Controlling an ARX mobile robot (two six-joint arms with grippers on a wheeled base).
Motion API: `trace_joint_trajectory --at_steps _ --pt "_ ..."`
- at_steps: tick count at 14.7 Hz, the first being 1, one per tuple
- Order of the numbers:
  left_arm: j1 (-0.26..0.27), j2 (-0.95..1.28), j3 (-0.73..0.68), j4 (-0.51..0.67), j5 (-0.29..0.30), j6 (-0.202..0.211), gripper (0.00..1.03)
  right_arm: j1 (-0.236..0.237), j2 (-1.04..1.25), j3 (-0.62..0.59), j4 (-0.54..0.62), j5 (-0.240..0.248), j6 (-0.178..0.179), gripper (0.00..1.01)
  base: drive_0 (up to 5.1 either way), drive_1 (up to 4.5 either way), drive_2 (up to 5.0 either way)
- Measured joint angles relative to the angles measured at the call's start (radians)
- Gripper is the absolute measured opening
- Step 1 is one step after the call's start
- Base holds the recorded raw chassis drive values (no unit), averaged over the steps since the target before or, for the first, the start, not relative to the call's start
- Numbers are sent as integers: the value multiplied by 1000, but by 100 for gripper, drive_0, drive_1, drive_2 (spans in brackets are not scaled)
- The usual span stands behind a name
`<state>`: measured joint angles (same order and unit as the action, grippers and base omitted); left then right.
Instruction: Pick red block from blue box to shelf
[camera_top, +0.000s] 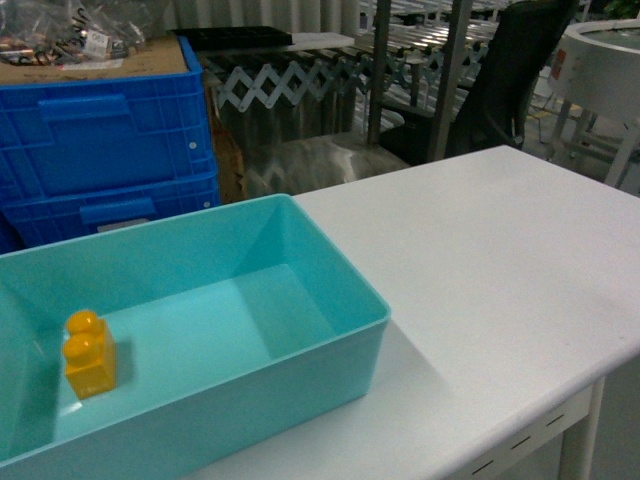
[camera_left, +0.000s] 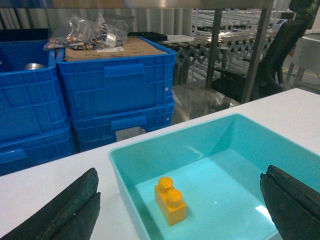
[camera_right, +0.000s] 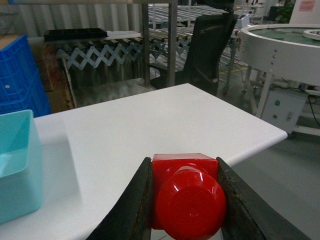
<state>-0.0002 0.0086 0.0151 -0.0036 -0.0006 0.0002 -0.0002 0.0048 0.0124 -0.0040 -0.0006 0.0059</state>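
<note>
The red block (camera_right: 186, 195), glossy with its round stud facing the camera, is pinched between the dark fingers of my right gripper (camera_right: 183, 172), above the white table (camera_right: 150, 125) near its front edge. The blue box (camera_top: 340, 275), a shallow turquoise tray, sits at the table's left; its corner also shows in the right wrist view as the blue box (camera_right: 20, 160). My left gripper (camera_left: 180, 176) hangs open over the blue box (camera_left: 122, 167), with nothing between its fingers. The steel shelf (camera_top: 450, 70) stands behind the table. Neither gripper shows in the head view.
A yellow-orange two-stud brick (camera_top: 88, 355) stands inside the tray. Stacked dark blue crates (camera_top: 100, 140) with cardboard and bagged parts on top stand behind the table's left. A black chair (camera_top: 510, 70) and a round white machine (camera_right: 285, 45) are to the right, past the table's edge (camera_top: 520, 430).
</note>
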Motion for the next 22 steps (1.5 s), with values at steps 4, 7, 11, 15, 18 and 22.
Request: trace_joint_trajectory --at_steps 4,7,11,15,18,22 --pt "0 0 0 0 0 0 98 0 0 0 0 0 0 28 -160 -160 -160" --pt "0 0 0 0 0 0 98 0 0 0 0 0 0 28 -151 -151 -151" --pt "0 0 0 0 0 0 98 0 0 0 0 0 0 28 -147 -147 -147" --pt "0 0 0 0 0 0 98 0 0 0 0 0 0 28 -151 -151 -151" --pt "0 0 0 0 0 0 98 0 0 0 0 0 0 28 -146 -146 -146" --pt "0 0 0 0 0 0 98 0 0 0 0 0 0 28 -134 -134 -134"
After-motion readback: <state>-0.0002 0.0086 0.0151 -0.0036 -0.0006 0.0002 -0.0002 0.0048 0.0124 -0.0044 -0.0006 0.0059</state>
